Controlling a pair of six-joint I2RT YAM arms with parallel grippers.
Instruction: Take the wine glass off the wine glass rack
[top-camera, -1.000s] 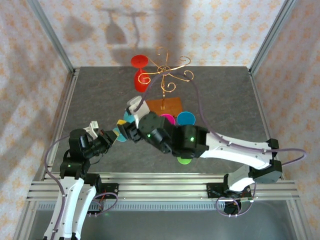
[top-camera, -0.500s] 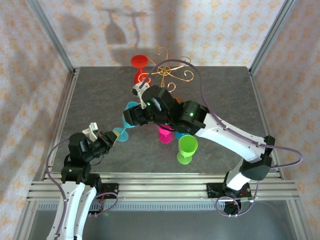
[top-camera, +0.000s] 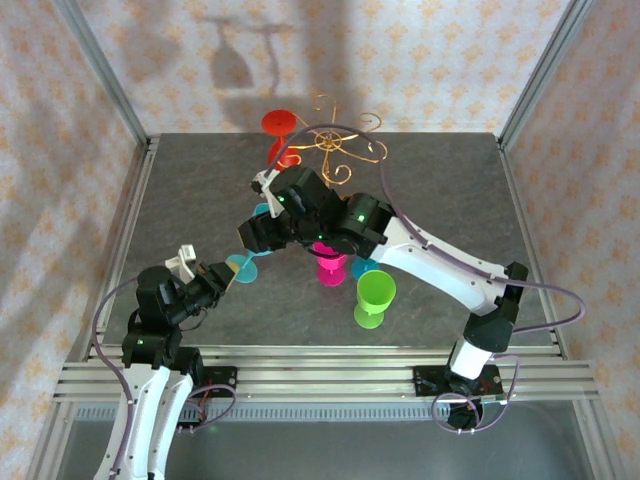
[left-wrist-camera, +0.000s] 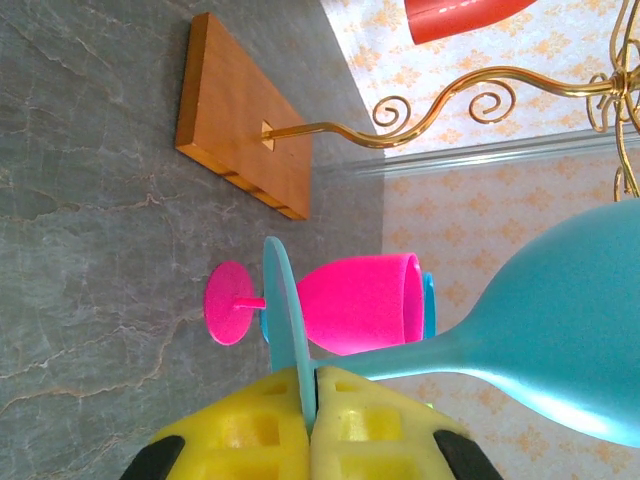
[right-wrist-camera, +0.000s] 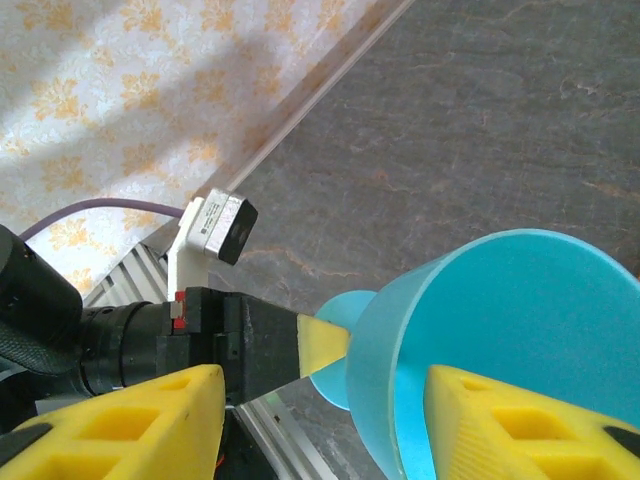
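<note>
Nearest the bases, the left gripper (left-wrist-camera: 308, 398) pinches the foot disc of a teal wine glass (left-wrist-camera: 570, 330) edge-on between its yellow pads (left-wrist-camera: 250, 440). This glass is off the rack and held clear of the table (top-camera: 170, 210). The right gripper (right-wrist-camera: 322, 380) has its jaws spread to either side of the teal bowl's near wall and, as far as its wrist view shows, does not touch it. Expect the glass to be light, rigid and smooth-walled. Plastic or real glass cannot be told apart here, so treat it as breakable. The bowl is wide and likely slippery, so hold the glass by the stem or foot, or close on the bowl gently. Beyond, a pink glass (top-camera: 330, 265) and a green glass (top-camera: 373, 292) stand upright, near each other below the right arm, so room there is tight. Bare table lies to the left. Farther back, the wine glass rack (top-camera: 345, 140) carries a red wine glass (top-camera: 279, 123), hanging bowl-down from a left-hand scroll arm. That glass should slide outward along the wire, toward the open left side.
</note>
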